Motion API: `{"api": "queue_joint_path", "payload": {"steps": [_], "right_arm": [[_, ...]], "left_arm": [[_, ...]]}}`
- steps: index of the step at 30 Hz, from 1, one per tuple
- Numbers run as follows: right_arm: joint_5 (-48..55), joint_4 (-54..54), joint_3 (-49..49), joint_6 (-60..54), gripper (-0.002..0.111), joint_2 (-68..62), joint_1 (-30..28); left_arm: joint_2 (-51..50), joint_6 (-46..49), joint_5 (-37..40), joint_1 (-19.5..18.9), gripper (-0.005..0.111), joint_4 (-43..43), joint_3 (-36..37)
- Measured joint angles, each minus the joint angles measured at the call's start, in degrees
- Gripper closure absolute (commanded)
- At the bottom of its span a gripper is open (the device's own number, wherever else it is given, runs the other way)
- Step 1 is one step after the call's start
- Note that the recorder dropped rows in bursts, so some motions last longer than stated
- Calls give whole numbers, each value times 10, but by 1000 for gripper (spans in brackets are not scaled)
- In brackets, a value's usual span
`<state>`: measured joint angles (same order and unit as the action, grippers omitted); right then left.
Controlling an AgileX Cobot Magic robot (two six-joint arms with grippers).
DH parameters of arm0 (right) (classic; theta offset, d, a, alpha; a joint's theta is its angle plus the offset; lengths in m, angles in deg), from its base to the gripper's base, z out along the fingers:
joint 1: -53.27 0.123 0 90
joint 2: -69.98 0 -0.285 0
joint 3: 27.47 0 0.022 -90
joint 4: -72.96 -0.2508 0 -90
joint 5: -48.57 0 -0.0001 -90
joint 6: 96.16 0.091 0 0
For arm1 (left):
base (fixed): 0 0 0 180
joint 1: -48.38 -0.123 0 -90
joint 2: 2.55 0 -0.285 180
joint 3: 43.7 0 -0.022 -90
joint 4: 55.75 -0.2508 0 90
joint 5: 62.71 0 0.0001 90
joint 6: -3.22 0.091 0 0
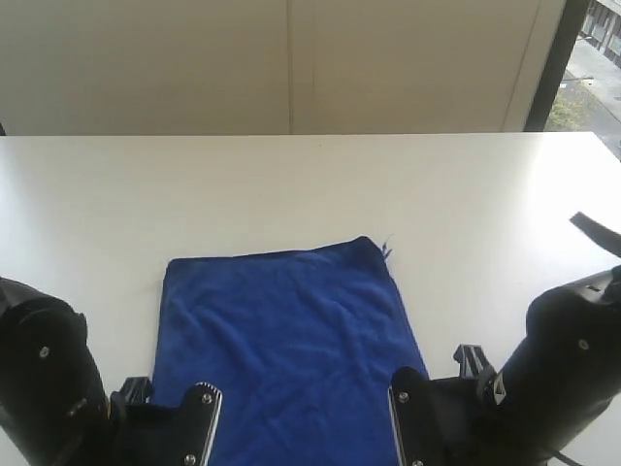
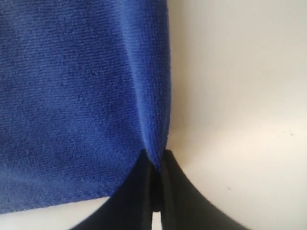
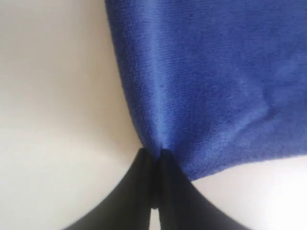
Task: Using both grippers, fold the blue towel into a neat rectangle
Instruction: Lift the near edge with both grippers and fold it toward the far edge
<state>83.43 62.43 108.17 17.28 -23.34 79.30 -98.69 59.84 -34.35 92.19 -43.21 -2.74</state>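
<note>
The blue towel (image 1: 286, 340) lies spread on the white table (image 1: 310, 184), its far edge level and its near edge running out of the exterior view at the bottom. Both arms sit at the near end, left arm (image 1: 44, 388) and right arm (image 1: 568, 364). In the left wrist view my left gripper (image 2: 157, 160) is shut on the towel (image 2: 81, 96), pinching a pulled-up fold near its corner. In the right wrist view my right gripper (image 3: 154, 157) is shut on the towel (image 3: 206, 81) the same way at the other near corner. The fingertips are hidden in the exterior view.
A pale wall (image 1: 291, 63) stands behind the table's far edge. A dark window frame (image 1: 553, 68) with a street outside is at the back right. A black cable or strap (image 1: 594, 231) juts out near the right arm.
</note>
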Motion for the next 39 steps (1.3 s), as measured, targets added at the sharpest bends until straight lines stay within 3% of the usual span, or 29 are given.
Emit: {"api": "queue_joint_path", "payload": {"steps": [6,18,39], "right_arm": [[8,-3,0,14,108,54,0],[-1,-4,10,63,108,89,0],[-169,34,18,175,108,91,0]], "left_arm": [[3,-5,54,0,107,-1,-19],[74,-23,45,0,107,-21,-21],[85,-264,-69,0,107,-290,-21]]}}
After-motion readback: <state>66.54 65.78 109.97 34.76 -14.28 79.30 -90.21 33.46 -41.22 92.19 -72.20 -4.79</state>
